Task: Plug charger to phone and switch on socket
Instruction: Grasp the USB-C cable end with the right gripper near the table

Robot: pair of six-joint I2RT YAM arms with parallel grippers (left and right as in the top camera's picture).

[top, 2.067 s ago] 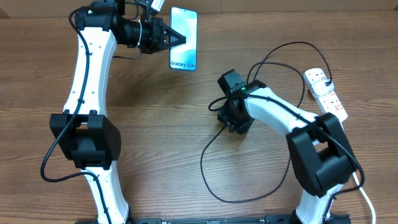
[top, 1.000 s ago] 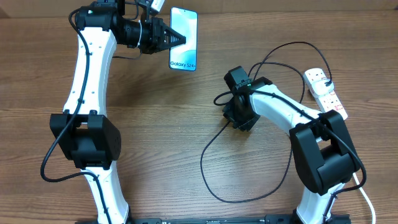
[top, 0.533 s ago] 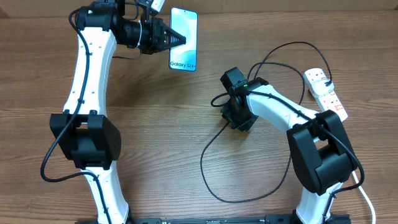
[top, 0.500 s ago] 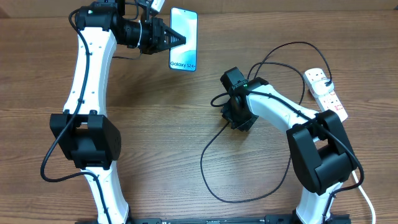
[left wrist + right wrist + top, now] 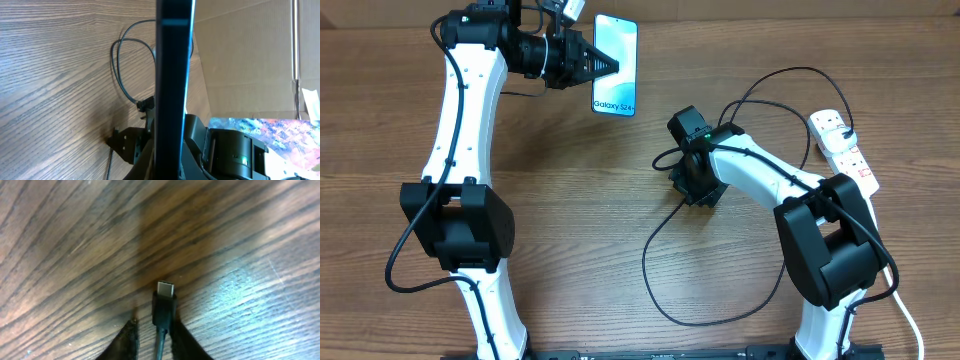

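My left gripper (image 5: 611, 66) is shut on the left edge of the phone (image 5: 615, 62) and holds it at the far side of the table, lit screen up. In the left wrist view the phone (image 5: 172, 75) stands edge-on between the fingers. The charger's thin black cable (image 5: 655, 240) loops over the wood to the white socket (image 5: 845, 150) at the right. My right gripper (image 5: 692, 188) is down over the cable's free end. The connector tip (image 5: 164, 300) lies between its fingers (image 5: 127, 340). The right finger is against it and a narrow gap remains on the left, so the right gripper (image 5: 154, 326) is open.
A thick white cord (image 5: 910, 320) runs from the socket toward the near right corner. A cardboard wall (image 5: 240, 55) stands behind the table. The cable's wide loop (image 5: 720, 315) lies on the wood near the right arm's base.
My right gripper has shifted slightly left and its jaws have narrowed around the connector tip. The left gripper with the phone has not moved.
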